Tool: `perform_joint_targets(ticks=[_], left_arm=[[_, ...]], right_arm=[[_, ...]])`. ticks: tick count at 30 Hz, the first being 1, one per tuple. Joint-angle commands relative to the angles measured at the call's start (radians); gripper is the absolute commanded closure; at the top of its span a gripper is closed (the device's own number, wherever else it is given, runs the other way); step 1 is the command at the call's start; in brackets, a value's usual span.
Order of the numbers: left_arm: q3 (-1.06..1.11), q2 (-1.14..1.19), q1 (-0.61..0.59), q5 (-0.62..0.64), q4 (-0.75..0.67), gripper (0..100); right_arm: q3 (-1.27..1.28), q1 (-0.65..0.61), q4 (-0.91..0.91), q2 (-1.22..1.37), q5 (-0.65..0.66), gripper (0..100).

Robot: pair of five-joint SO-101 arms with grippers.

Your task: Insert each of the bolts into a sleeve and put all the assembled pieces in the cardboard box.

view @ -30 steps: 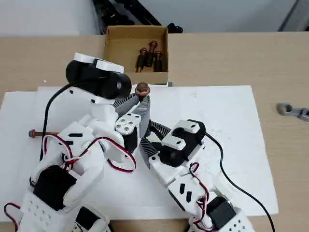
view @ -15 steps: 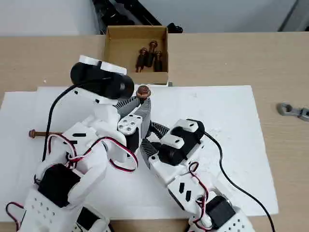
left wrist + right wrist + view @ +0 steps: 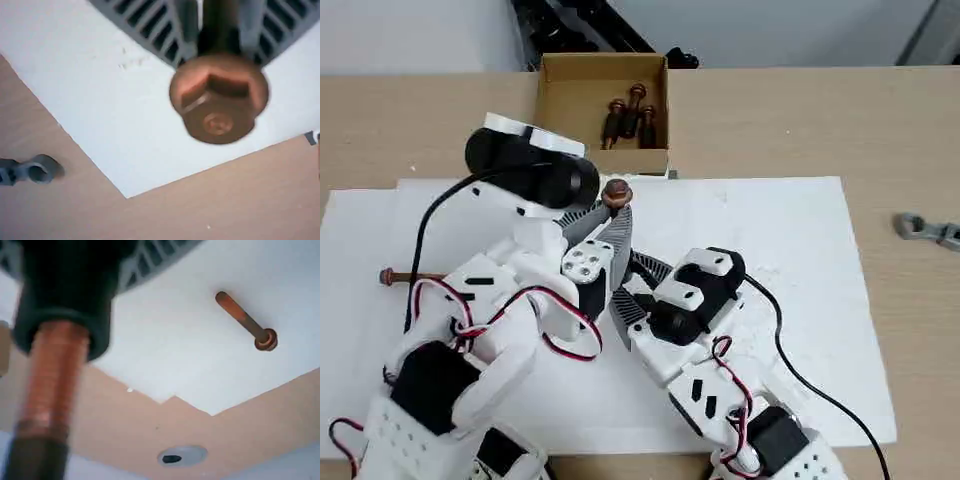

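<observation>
High view — the cardboard box (image 3: 570, 115) at the far edge of the tabletop (image 3: 800, 120) has three assembled pieces (image 3: 632, 115) lying in it. I count those as done. One loose bolt (image 3: 405, 276) lies at the left edge of the white sheet (image 3: 770, 250), right beside the left arm and with no sleeve on it. That one is left to do. A fourth bolt (image 3: 615, 190) is up in the left gripper (image 3: 612, 208), its head just short of the box's near wall. The left arm stretches from the near corner across the sheet toward the box. The right arm comes in from the near edge, and the right gripper (image 3: 626, 283) is angled in close under the left one. A small grey metal part (image 3: 923, 228) sits far off to the right.

Left wrist view — the ribbed grey fingers (image 3: 155, 25) are closed on the bolt's shank just behind the hex head, which fills the middle. Sheet corner and bare tabletop lie beyond.

Right wrist view — a black sleeve (image 3: 65, 285) sits close under the gripper, with the copper thread (image 3: 52, 375) going into it. I judge this gripper is clamped on the sleeve and the insertion is partway in, not seated. The loose bolt lies on the sheet beyond.
</observation>
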Motion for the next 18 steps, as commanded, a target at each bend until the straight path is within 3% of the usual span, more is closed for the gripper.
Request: perform_joint_targets(ticks=[1, 18], left_arm=[[-0.054, -0.003, 0.025, -0.006, 0.011, 99], [-0.088, 0.005, 0.023, 0.0, 0.115, 89]], right_arm=[[-0.06, 0.008, -0.019, -0.005, -0.009, 99.6], [-0.06, 0.008, -0.019, -0.004, -0.008, 99.6]])
